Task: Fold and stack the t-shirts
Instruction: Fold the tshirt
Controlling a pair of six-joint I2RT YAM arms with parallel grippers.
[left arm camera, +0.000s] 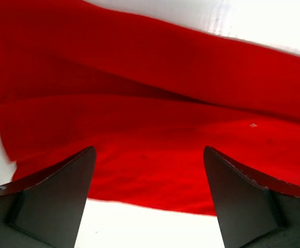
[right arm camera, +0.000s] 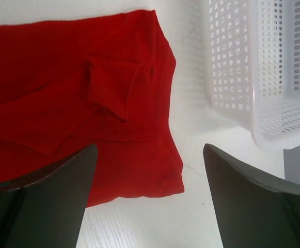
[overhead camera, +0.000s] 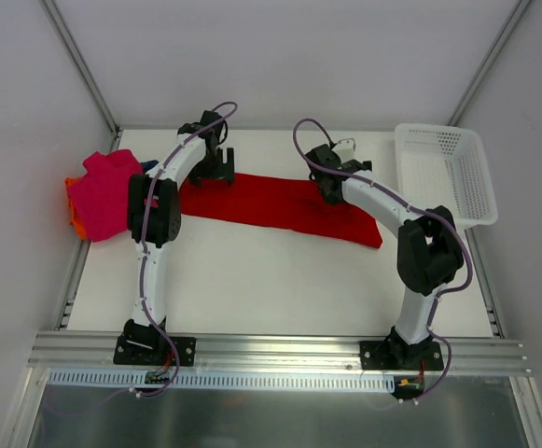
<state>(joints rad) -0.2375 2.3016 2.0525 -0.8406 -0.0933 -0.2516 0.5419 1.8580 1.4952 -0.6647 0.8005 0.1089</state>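
Observation:
A bright red t-shirt [overhead camera: 271, 207] lies folded into a long band across the middle of the table. My left gripper [overhead camera: 213, 174] hovers over its left end, open, with red cloth [left arm camera: 150, 103] below the spread fingers and nothing between them. Over the band's right part my right gripper [overhead camera: 331, 192] is open too, and the shirt's end with a folded sleeve [right arm camera: 88, 98] lies beneath it. At the far left a magenta-pink t-shirt [overhead camera: 107, 191] sits crumpled on an orange one [overhead camera: 76, 221]. A bit of dark blue cloth [overhead camera: 149, 165] peeks out behind them.
A white mesh basket [overhead camera: 443, 173] stands at the back right, close to the red shirt's right end, and its wall [right arm camera: 242, 62] shows in the right wrist view. The white table [overhead camera: 271, 280] is bounded by metal rails on the left, right and near sides.

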